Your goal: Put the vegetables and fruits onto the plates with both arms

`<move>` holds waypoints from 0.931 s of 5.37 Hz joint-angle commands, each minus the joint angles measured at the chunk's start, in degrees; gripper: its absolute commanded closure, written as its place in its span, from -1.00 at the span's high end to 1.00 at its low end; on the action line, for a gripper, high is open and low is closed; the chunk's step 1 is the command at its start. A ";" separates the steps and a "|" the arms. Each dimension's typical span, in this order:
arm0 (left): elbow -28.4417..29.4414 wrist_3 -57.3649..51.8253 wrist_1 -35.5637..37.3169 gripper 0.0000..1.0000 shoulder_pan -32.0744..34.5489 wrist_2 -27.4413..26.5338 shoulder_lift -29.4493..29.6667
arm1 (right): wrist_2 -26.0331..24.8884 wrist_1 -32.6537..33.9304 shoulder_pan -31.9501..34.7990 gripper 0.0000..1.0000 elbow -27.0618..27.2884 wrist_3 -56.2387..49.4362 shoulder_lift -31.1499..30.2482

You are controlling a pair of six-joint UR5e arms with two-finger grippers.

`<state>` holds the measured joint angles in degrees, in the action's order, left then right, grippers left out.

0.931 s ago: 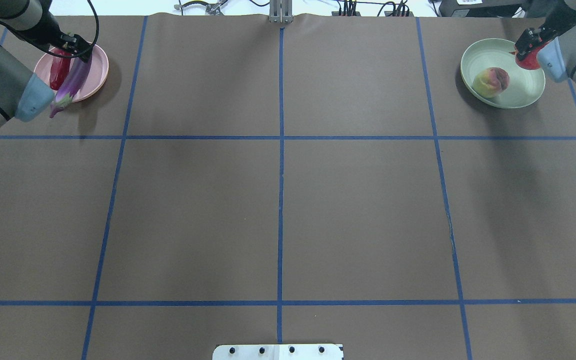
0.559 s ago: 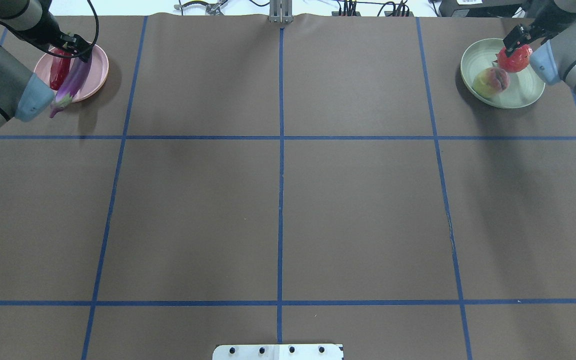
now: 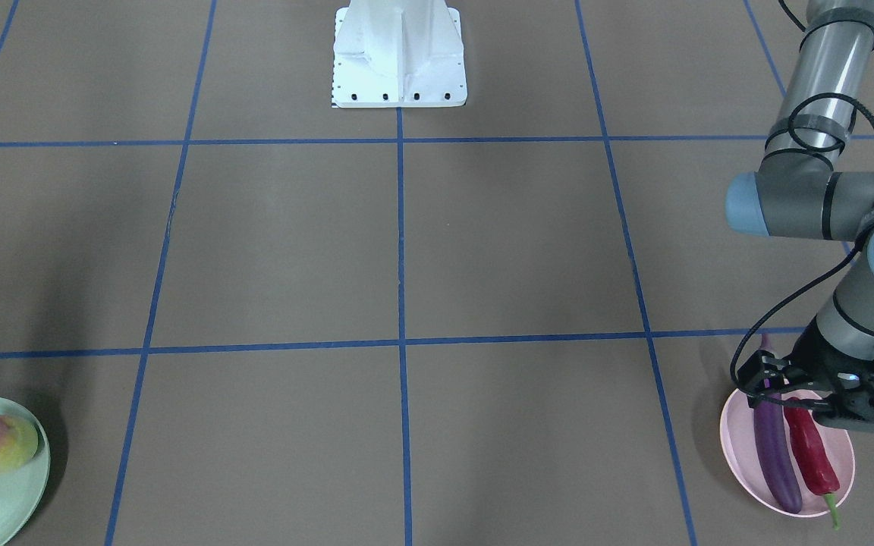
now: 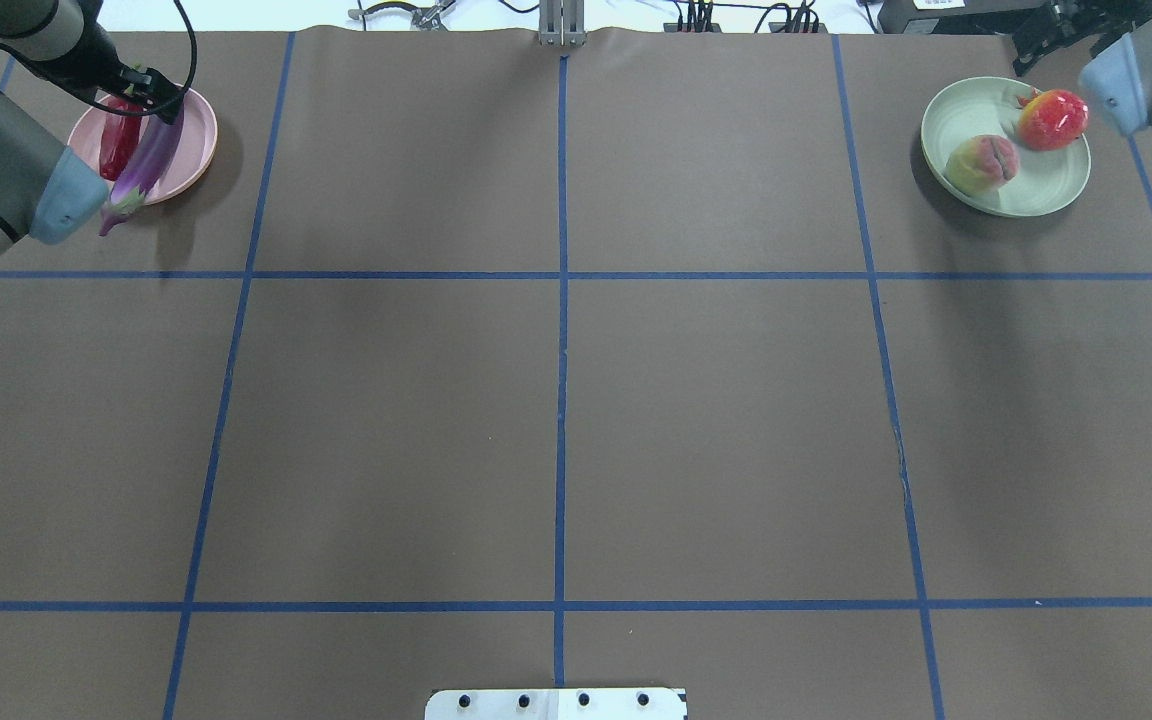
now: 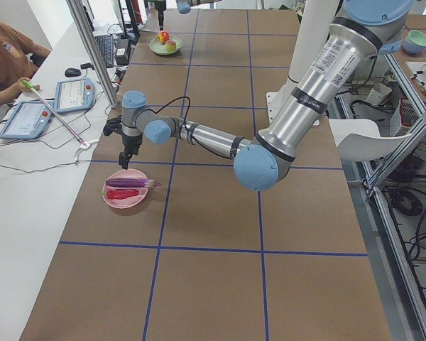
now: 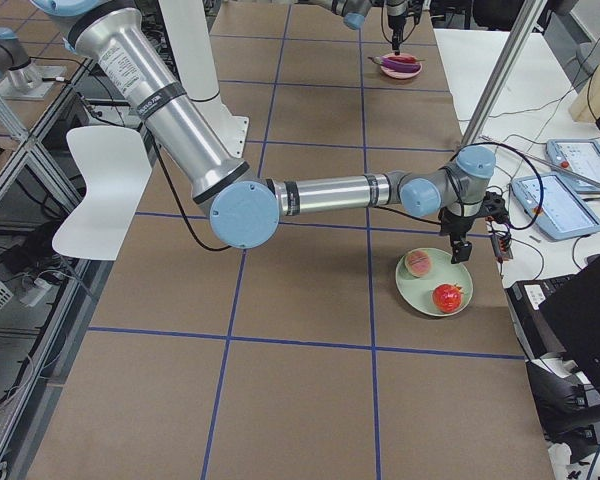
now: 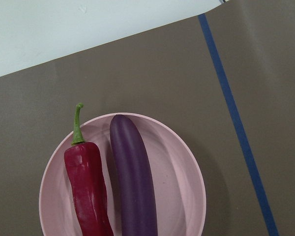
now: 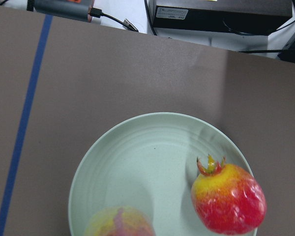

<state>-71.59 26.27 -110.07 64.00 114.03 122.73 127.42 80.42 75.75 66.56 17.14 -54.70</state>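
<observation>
The purple eggplant [image 4: 146,160] and the red chili pepper [image 4: 116,145] lie side by side on the pink plate [image 4: 194,140] at the far left. The left wrist view shows both, eggplant [image 7: 132,182] and chili [image 7: 88,191], lying free. My left gripper [image 4: 146,100] hovers over the eggplant's far end, open and empty; it also shows in the front view [image 3: 824,398]. The peach [image 4: 981,163] and the bumpy red-orange fruit [image 4: 1050,118] rest on the mint green plate [image 4: 956,115] at the far right. My right gripper [image 4: 1036,35] is open, empty and raised behind that plate.
The white robot base [image 4: 556,703] sits at the near edge. Blue tape lines [image 4: 561,275] grid the brown table. Cables and plugs [image 4: 736,20] lie along the far edge. An operator [image 5: 7,57] sits beside tablets at the side bench.
My right gripper carried the red-orange fruit over the green plate, let it go there and pulled up and back. The left arm and the vegetables have barely moved.
</observation>
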 commanded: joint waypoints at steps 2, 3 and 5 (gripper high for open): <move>-5.27 -15.14 -0.06 1.00 1.03 0.58 -6.66 | 5.43 13.00 6.66 1.00 28.02 -5.27 -16.07; -11.66 -18.50 0.03 1.00 2.95 3.71 -13.07 | 5.73 11.35 6.87 1.00 37.33 -4.92 -26.75; -14.80 -18.98 0.21 1.00 10.84 14.41 -20.31 | 6.16 10.37 6.78 1.00 36.81 -4.66 -31.86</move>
<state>-85.27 7.59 -109.98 71.26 123.69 105.42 133.14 91.03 82.46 103.44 12.46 -84.38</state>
